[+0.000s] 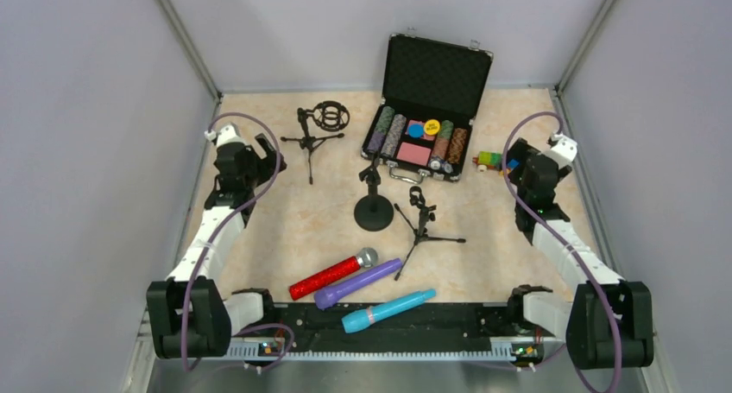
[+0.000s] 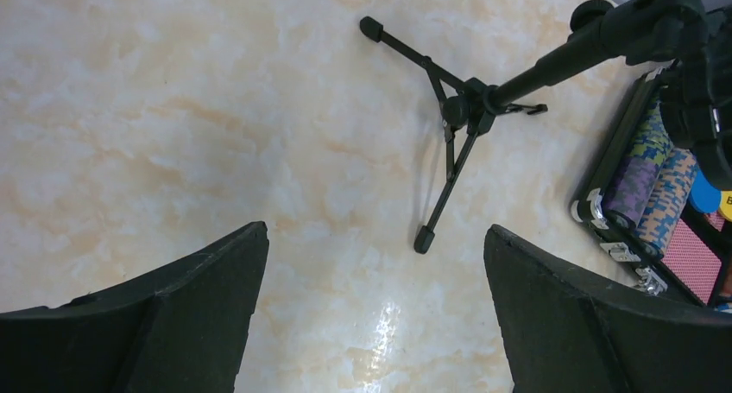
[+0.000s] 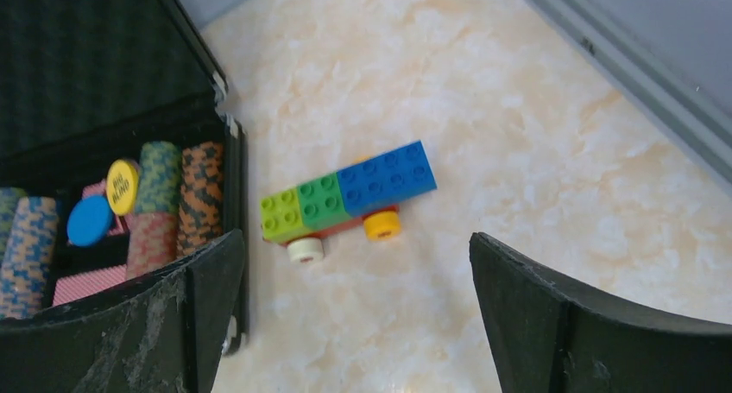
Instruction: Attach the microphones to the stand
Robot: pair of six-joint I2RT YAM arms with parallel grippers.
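Note:
Three microphones lie side by side near the table's front edge: a glittery red one with a silver mesh head (image 1: 332, 274), a purple one (image 1: 357, 283) and a turquoise one with a pink band (image 1: 388, 311). Three black stands are behind them: a tripod with a ring mount (image 1: 312, 134) at back left, also in the left wrist view (image 2: 470, 108), a round-base stand (image 1: 373, 205) in the middle, and a small tripod (image 1: 420, 223) to its right. My left gripper (image 1: 269, 162) is open and empty at far left. My right gripper (image 1: 513, 170) is open and empty at far right.
An open black case of poker chips (image 1: 427, 108) stands at the back centre, also in the right wrist view (image 3: 129, 151). A toy brick car (image 3: 348, 199) lies just right of the case, under my right gripper. Grey walls enclose the table.

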